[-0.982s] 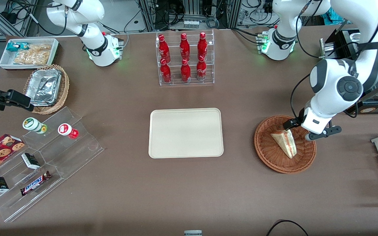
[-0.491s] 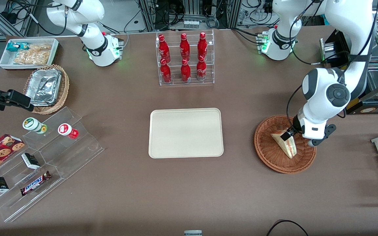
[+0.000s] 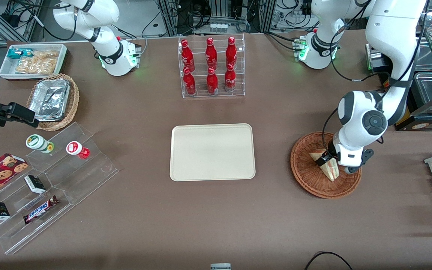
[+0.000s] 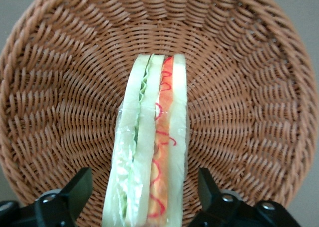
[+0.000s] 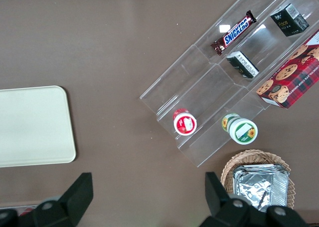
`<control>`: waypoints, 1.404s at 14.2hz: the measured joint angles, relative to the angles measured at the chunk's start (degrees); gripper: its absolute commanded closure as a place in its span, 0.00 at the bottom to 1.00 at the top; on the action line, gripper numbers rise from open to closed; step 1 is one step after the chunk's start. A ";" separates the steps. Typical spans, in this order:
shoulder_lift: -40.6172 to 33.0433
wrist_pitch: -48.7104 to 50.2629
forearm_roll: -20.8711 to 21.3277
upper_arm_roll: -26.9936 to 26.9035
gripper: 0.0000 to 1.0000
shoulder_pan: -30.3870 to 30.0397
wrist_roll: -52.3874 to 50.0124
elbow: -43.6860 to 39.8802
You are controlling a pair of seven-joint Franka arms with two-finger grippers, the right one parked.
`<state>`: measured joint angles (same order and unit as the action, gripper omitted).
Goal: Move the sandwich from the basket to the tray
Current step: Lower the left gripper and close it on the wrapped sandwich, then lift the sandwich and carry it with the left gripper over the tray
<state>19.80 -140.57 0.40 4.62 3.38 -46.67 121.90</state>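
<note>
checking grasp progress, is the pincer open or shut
Open: in the wrist view the pincer straddles the sandwich in the basket, fingers clear of it.

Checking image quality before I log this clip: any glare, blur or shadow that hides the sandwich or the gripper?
Front view: even light, sharp; the arm covers part of the sandwich in the basket. Left wrist view: sandwich crisp, faint sheen on its wrap; the gripper has open jaws either side, slightly soft. Tray shows no glare.
</note>
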 measured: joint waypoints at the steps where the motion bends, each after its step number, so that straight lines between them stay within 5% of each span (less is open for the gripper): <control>1: 0.19 0.00 0.00 0.00 0.85 0.00 -0.01 -0.12; 5: -0.29 1.92 0.00 0.02 0.86 0.00 -0.01 -1.30; 9: -2.33 13.74 0.02 0.96 0.85 0.00 1.12 -6.63; 15: -0.79 22.34 0.30 8.31 0.84 0.25 14.27 -15.66; 20: 5.90 24.26 1.18 16.59 0.85 0.43 14.48 -23.81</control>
<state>25.69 -116.32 1.58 21.21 3.81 -32.19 98.10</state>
